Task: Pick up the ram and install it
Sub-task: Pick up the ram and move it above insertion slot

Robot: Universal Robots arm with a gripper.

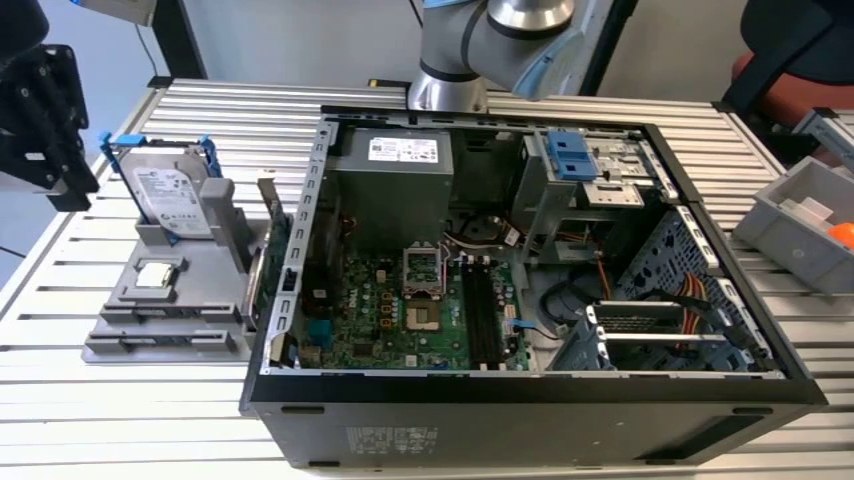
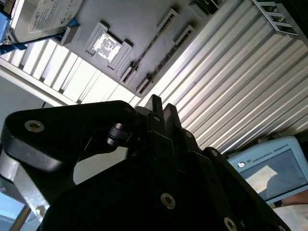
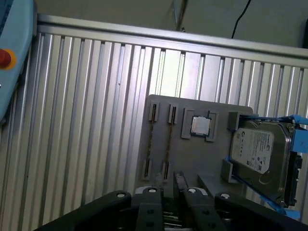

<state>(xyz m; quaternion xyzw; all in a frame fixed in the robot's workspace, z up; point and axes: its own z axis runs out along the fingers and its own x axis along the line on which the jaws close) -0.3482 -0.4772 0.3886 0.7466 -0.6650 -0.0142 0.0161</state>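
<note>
My gripper hangs high over the exterior view's left edge, above the grey fixture. In both wrist views its black fingertips stand apart, and I see nothing between them. Beyond the gripper lie the fixture's two long narrow slots, which hold the thin ram sticks. The ram is visible to me. The motherboard's long black memory slots lie inside the open computer case, far to the exterior view's right of the gripper.
The fixture also carries a silver hard drive in a blue-tabbed frame and a small square chip. A green card stands beside the case wall. A grey bin sits at the exterior view's right. A pale blue pendant lies on the ribbed table.
</note>
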